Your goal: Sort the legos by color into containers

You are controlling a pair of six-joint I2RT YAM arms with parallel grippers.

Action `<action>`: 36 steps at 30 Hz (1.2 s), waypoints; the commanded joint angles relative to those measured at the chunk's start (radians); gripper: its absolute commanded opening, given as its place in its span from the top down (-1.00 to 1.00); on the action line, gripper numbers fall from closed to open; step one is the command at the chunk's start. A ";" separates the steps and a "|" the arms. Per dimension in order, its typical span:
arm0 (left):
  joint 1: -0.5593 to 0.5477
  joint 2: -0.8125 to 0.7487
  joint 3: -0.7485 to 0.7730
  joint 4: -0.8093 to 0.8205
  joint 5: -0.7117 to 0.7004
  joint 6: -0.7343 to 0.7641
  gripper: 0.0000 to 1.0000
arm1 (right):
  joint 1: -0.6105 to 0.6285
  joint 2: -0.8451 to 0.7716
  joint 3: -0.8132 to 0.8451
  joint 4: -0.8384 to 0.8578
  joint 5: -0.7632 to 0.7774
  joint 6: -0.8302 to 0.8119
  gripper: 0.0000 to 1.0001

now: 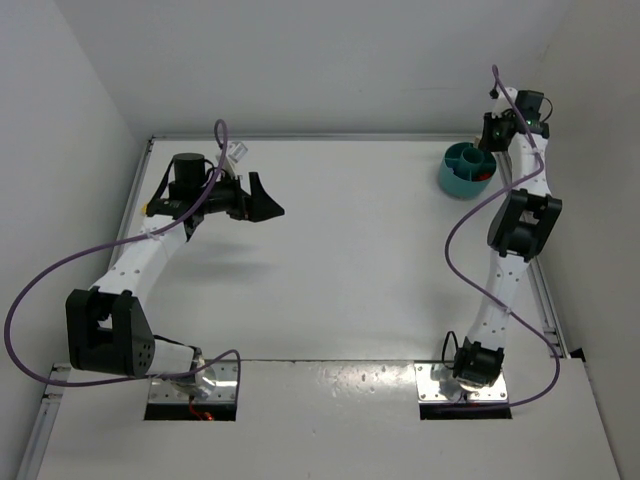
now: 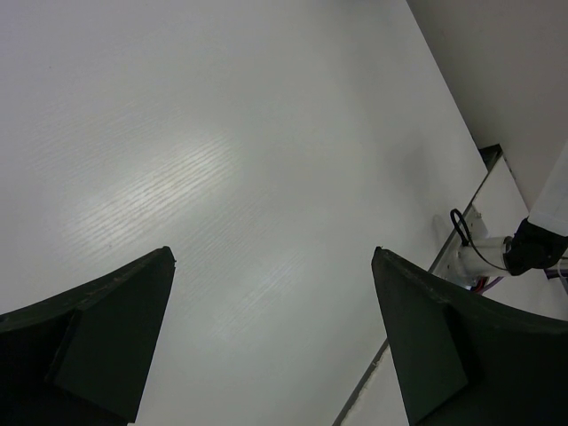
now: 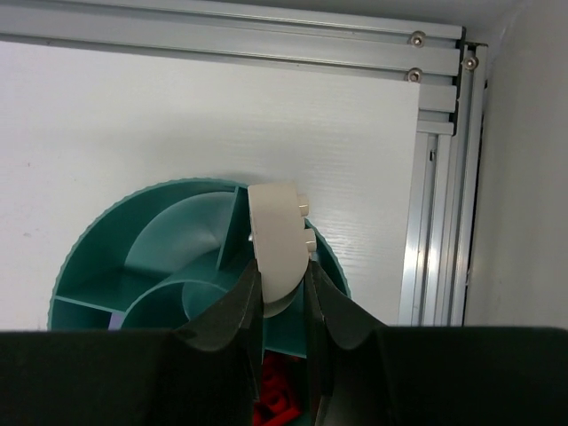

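Looking down from the top external view, the right pincer (image 1: 489, 148) reaches to the far right corner of the tabletop (image 1: 350, 260). It sits just above the teal tub (image 1: 460, 172), placed so its load can drop straight in. The left pincer (image 1: 265, 205) hangs well apart over the tabletop's left half, apparently parked out of the way.

From the left wrist, its fingers (image 2: 98, 346) stand wide apart, released, with only white surface between them.

From the right wrist, the right pincer is clenched on a cream lego (image 3: 280, 240), studs facing right. It holds the piece over a divider near the tub's rim; which compartment lies beneath it I cannot tell. Red legos (image 3: 273, 404) lie in the compartment under the fingers, so the cream piece probably belongs in another one.
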 commanded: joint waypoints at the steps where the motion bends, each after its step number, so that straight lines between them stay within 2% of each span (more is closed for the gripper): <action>1: 0.008 -0.001 0.012 0.015 0.003 -0.002 -0.98 | 0.002 -0.002 0.014 0.039 0.044 -0.033 0.79; 7: 0.008 0.008 0.012 0.015 0.003 -0.002 -0.98 | 0.002 -0.011 -0.006 0.039 0.072 -0.044 0.79; 12: 0.008 0.008 0.012 0.015 0.003 -0.002 -0.98 | 0.002 -0.020 -0.015 0.039 0.072 -0.044 0.55; 13: 0.008 0.008 0.012 0.015 0.003 -0.002 -0.98 | 0.002 -0.020 -0.015 0.039 0.072 -0.044 0.43; 17: 0.008 0.008 0.012 0.015 0.003 -0.002 -0.98 | 0.002 -0.031 -0.015 0.039 0.072 -0.044 0.29; 32: 0.008 0.008 0.012 0.015 0.003 -0.002 -0.98 | 0.002 -0.138 -0.006 0.039 0.001 0.005 0.31; 36: 0.008 0.008 0.012 0.015 0.003 -0.002 -0.98 | -0.008 -0.253 -0.144 0.111 -0.032 0.017 0.31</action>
